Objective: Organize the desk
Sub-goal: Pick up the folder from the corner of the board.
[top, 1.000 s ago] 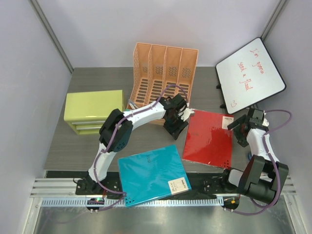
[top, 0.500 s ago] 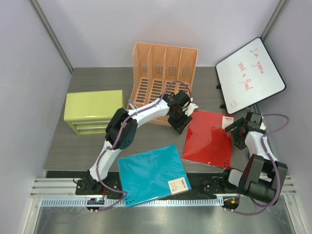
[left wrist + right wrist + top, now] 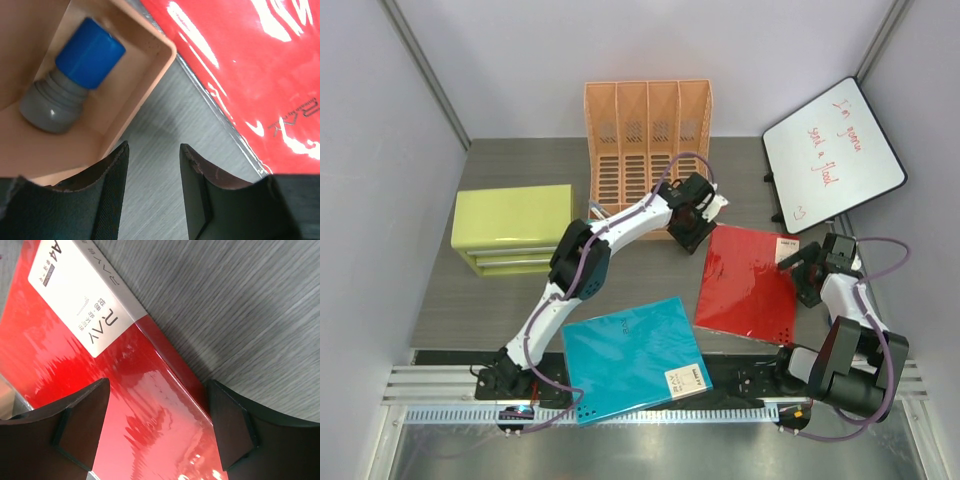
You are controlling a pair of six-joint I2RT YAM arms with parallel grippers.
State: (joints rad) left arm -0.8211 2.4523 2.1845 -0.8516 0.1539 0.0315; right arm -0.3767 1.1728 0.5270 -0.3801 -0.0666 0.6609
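Since a second back, orange file rack (image 3: 648,140) swung square and upright at back of desk (image 3: 490,300); left gripper (image 3: 692,222) reached out to its front right corner. Right gripper (image 3: 810,272) at right edge of red folder (image 3: 748,285); teal folder (image 3: 632,358) lies at desk's near edge.

Left wrist: jaws half apart, bare desk between, nothing held; blue-capped item (image 3: 75,75) sits inside rack corner.

Right wrist: jaws wide, straddling folder edge, not closed.

Rack looks straightened; red folder likely next. Calls for finger under thin edge before closing.
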